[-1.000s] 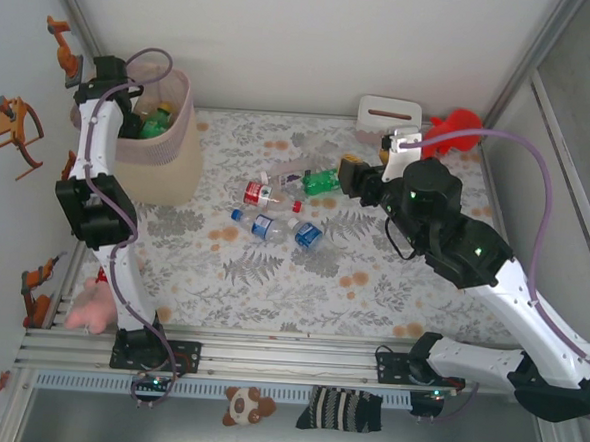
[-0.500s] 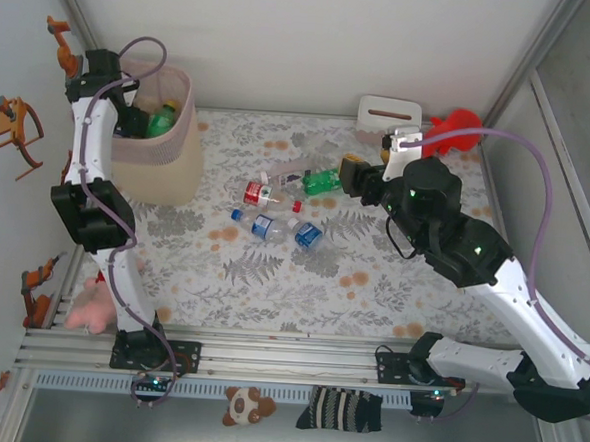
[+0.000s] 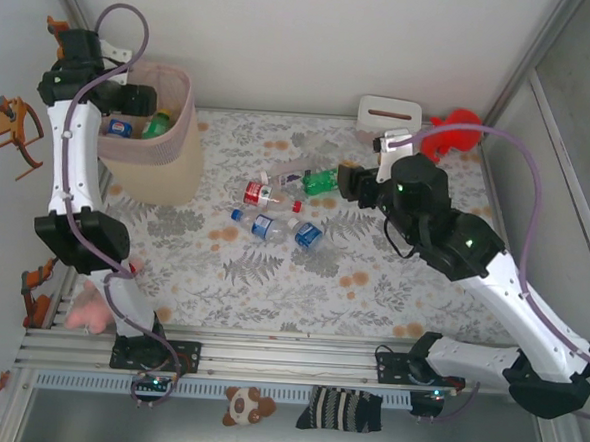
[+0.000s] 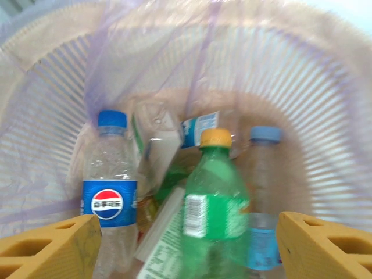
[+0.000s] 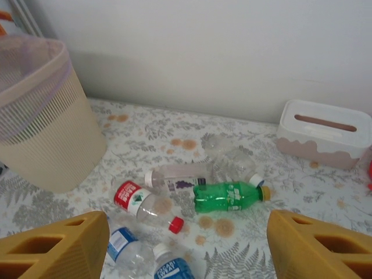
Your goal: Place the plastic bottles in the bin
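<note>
Floral tabletop [image 3: 271, 280], left gripper [image 4: 186, 229] wide open, empty, over bin [image 4: 325, 116], right gripper [image 5: 187, 224] wide, empty, above bottles [image 5: 229, 196]

The left arm [image 3: 63, 157] climbs from its base at the bottom left, bends at the left edge and reaches to the upper left corner of the top view. There the left gripper [image 3: 134, 101] points downward, its orange fingers [image 4: 49, 247] spread wide with nothing between them. The right arm [image 3: 492, 273] stretches from the lower right toward the centre. The right gripper [image 3: 350, 179] is high and level, jaws likewise wide apart and unloaded.
</note>
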`<state>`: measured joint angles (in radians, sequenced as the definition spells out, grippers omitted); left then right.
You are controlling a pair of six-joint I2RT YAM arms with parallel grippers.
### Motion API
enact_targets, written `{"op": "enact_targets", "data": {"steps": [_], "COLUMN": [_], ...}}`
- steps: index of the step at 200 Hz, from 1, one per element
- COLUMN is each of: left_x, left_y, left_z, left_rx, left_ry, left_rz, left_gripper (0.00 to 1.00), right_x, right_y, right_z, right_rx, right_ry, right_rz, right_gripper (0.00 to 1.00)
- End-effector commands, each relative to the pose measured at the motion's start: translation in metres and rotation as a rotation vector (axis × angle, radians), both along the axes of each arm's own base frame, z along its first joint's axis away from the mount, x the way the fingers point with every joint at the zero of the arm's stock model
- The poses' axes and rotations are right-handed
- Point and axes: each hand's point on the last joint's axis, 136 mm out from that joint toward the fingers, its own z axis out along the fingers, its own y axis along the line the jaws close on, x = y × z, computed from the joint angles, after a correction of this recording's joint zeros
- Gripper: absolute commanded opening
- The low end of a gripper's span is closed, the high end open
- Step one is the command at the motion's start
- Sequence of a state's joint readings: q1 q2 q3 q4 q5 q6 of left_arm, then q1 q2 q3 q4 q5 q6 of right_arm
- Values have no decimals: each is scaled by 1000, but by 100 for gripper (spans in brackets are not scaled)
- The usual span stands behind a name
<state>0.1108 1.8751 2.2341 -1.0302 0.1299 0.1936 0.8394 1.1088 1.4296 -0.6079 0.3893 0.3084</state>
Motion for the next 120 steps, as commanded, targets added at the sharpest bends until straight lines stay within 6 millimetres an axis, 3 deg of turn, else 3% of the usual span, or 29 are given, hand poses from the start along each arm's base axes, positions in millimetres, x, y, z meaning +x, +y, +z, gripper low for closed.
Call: {"op": "enact_targets", "data": {"steps": [1, 61, 120], "left_x": [-23, -70, -113], "left_y": [-36, -100, -153], "left_z": [23, 44, 40], "left_rx": [-157, -364, -658], "left_ry": [-26, -91, -135], "left_rz": [-75, -202, -320], "left_gripper": [78, 77, 78], "right_x": [3, 11, 13], "right_y": [1, 27, 52], "right_z": [-11, -65, -129], "right_rx": [-69, -202, -306], "right_ry": [38, 214, 395], "right_rz": [12, 95, 180], "right_gripper": [71, 70, 68]}}
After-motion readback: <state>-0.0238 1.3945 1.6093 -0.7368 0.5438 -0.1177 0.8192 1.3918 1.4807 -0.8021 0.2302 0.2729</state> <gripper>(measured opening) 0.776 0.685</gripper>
